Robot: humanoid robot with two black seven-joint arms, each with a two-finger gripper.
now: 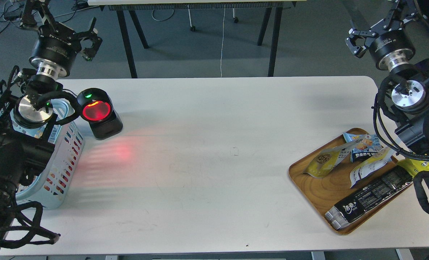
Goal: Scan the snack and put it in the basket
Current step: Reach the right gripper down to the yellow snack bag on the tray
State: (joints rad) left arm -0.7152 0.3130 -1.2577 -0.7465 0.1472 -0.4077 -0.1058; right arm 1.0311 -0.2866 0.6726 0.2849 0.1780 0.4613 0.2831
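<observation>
The snack (pixel 324 163), a yellow and white pouch with a round picture of brown nuggets, lies at the left end of the brown wooden tray (pixel 319 191) on the right of the table. The light blue basket (pixel 64 159) stands at the table's left edge, partly hidden behind my left arm. High above the far left corner my left gripper (pixel 92 39) is open and holds nothing. My right gripper (pixel 353 42) hangs open and empty beyond the table's far right corner, well away from the snack.
A black scanner (pixel 98 112) with a glowing red window stands beside the basket and throws red light on the table. The tray also holds a blue-white pouch (pixel 363 143), a white-yellow pouch (pixel 371 167), a long black packet (pixel 375 195) and a bright yellow packet (pixel 418 165).
</observation>
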